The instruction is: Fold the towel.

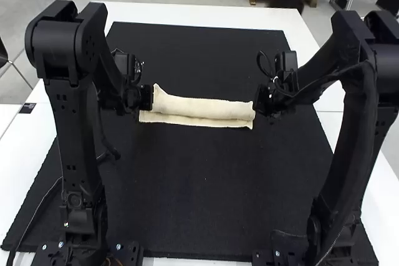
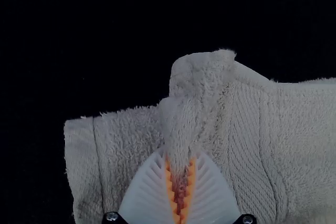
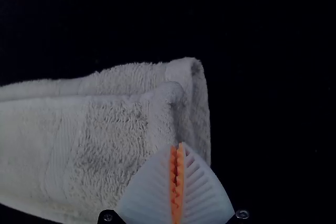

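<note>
At the left end of the narrow, crosswise strip, the left gripper [image 2: 180, 153] pinches a bunched bit of the towel [image 1: 202, 109] between its ribbed fingers, the cloth puckering up from the pads while a lower layer lies spread beside them. The towel itself runs from there to the right over the black mat [image 1: 206, 185] on the white counter [image 1: 22, 151], folded into a long band, a plump, rounded layer on its far side and a flatter edge showing along the near side. At its right end, the right gripper [image 3: 177, 144] has its fingers pressed nearly together with their tips at a rounded corner of the upper layer; whether a bit of cloth is caught between them, one cannot tell. The step in hand looks to be a lengthwise fold, with the upper layer being laid along the lower one. The next move probably calls for both grippers to work level with each other, bring the upper layer's edge even with the one beneath and set it down without twisting the band. After that they would let go gently, so the puckered left end can relax flat, and a crosswise fold might follow.
</note>
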`<control>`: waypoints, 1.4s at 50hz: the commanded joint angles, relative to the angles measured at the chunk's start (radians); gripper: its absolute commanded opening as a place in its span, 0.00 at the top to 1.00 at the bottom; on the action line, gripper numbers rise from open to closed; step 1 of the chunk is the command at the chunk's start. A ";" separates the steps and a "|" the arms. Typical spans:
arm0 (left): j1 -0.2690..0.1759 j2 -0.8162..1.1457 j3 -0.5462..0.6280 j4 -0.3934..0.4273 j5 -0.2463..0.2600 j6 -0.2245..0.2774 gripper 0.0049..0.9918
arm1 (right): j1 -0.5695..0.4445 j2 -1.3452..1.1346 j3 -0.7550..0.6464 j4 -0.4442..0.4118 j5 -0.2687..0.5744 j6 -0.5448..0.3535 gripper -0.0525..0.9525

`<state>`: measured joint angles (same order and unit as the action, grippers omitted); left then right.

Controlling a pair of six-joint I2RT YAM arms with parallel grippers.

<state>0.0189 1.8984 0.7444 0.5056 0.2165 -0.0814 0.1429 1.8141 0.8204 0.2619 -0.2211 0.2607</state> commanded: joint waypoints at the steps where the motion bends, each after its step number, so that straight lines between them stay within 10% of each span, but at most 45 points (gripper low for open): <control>1: 0.004 -0.050 -0.028 0.005 0.006 0.019 0.97 | 0.011 -0.032 -0.010 0.022 0.002 -0.008 0.95; 60: 0.029 -0.062 -0.146 0.083 -0.009 0.017 0.97 | 0.021 0.091 -0.021 0.108 0.012 -0.009 0.95; 70: 0.039 -0.061 -0.140 0.082 -0.008 0.003 0.30 | 0.021 0.090 -0.020 0.115 0.012 -0.008 0.95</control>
<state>0.0452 1.8214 0.5991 0.5816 0.2111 -0.0761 0.1535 1.9015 0.8082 0.3687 -0.2192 0.2607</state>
